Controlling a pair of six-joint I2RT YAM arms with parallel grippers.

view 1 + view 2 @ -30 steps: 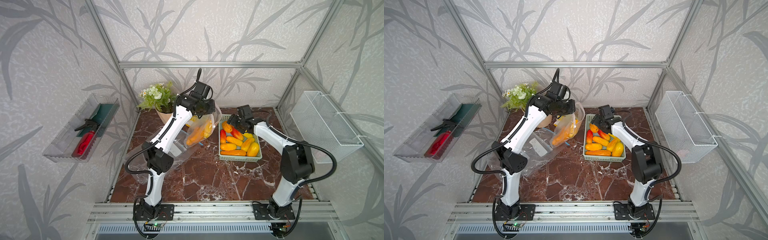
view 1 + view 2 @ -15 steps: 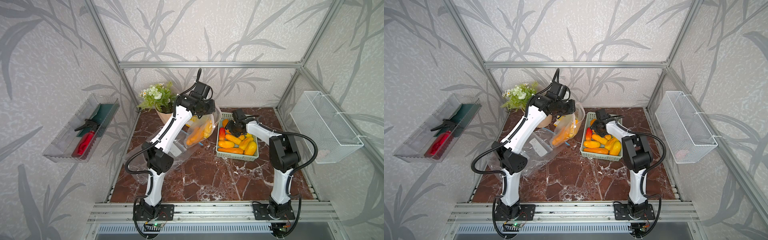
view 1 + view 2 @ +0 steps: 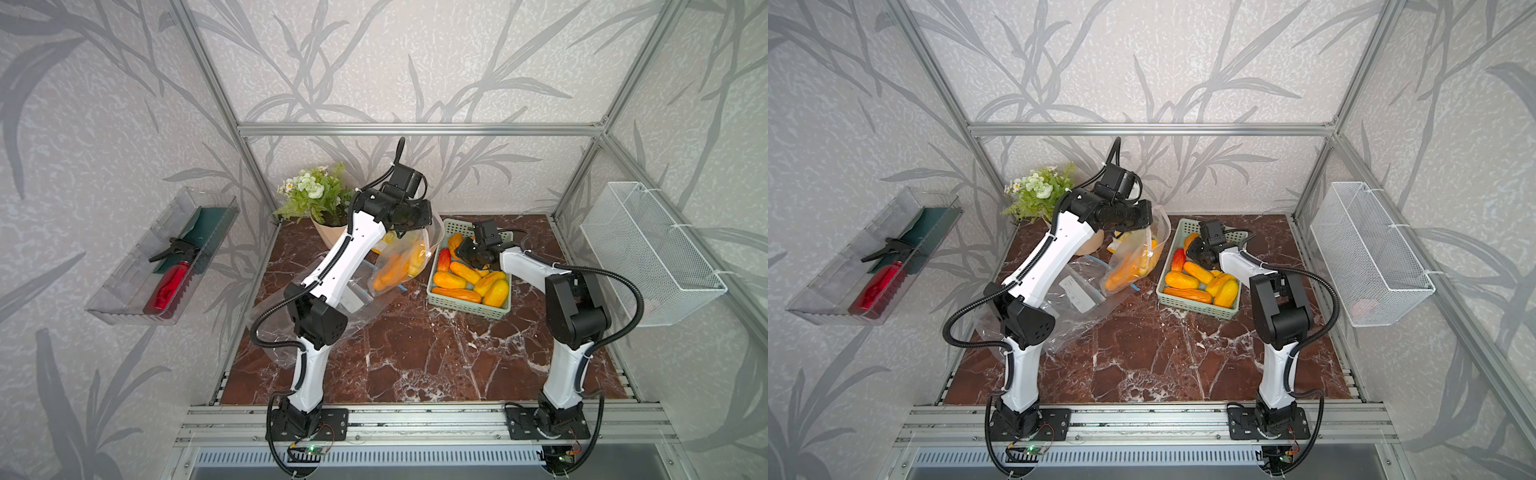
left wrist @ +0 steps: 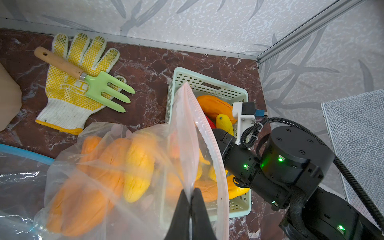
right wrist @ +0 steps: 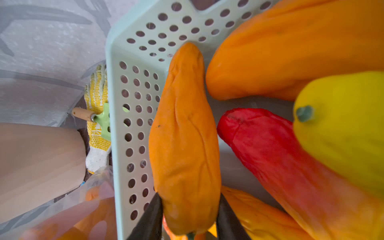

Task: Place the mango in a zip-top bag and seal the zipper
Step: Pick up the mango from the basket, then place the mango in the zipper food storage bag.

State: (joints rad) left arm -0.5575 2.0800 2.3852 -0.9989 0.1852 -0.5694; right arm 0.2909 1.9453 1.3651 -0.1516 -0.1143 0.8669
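The left gripper (image 4: 190, 194) is fully closed on the rim of the zip-top bag (image 4: 116, 187) and holds it lifted, so that its mouth hangs open just beside the green basket (image 4: 207, 87). I judge this keeps the way short for the fruit. Several mangoes (image 4: 138, 164) lie already inside the bag. The right gripper (image 5: 189, 216) reaches into the green basket, and its jaws stand partly open on both sides of an orange mango (image 5: 182, 135) and seem to touch it. This mango is not yet lifted and lies along the perforated wall.
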